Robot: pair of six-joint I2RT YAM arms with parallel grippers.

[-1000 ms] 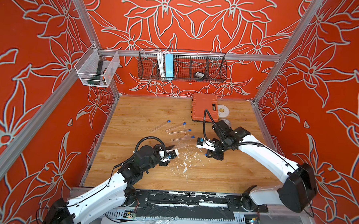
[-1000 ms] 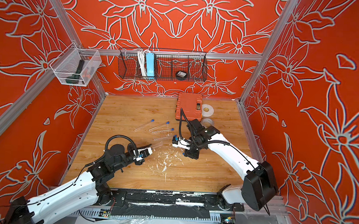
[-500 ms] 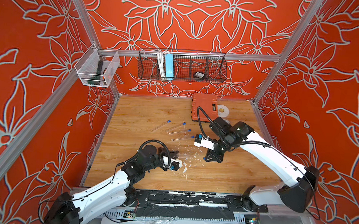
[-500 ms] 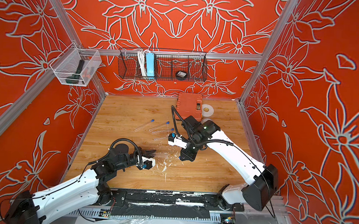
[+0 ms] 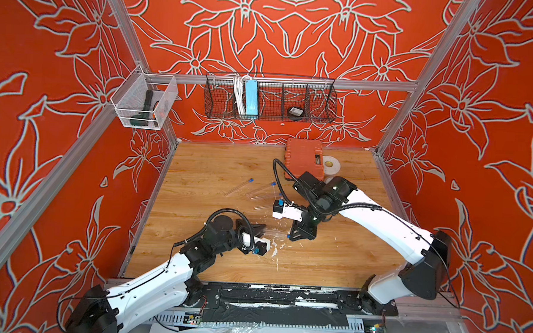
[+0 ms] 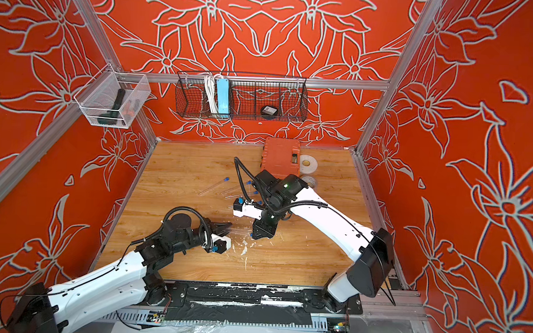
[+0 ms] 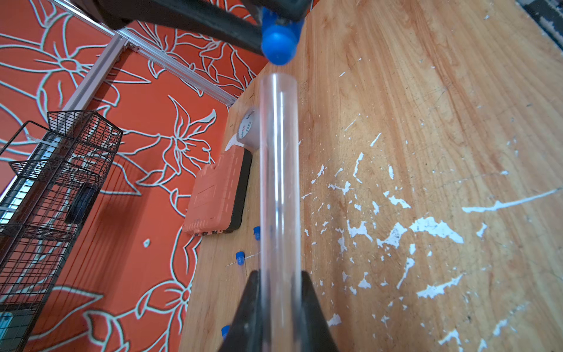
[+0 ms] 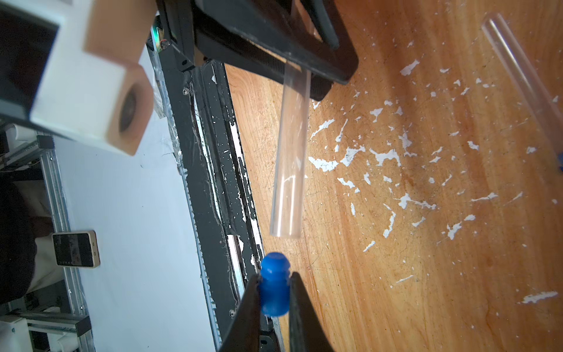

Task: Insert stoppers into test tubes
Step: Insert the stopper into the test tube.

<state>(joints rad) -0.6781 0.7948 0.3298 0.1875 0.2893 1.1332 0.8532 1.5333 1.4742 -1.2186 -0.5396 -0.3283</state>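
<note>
Left wrist | flecked wooden table [image 7: 426, 122], orange floral walls [image 7: 137, 91] | left gripper [image 7: 279, 280] clamps tube [image 7: 278, 183] | right gripper [image 8: 275, 286] pinches stopper [image 8: 275, 292]

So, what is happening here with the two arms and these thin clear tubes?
The robot is capping test tubes. The left gripper is shut on a clear test tube, its open end pointing at the right gripper. The right gripper pinches a blue stopper just in front of that opening, with a small gap between them, so the stopper is not yet in. Other tubes lie farther back on the wooden table, at least two with blue stoppers fitted.
</note>
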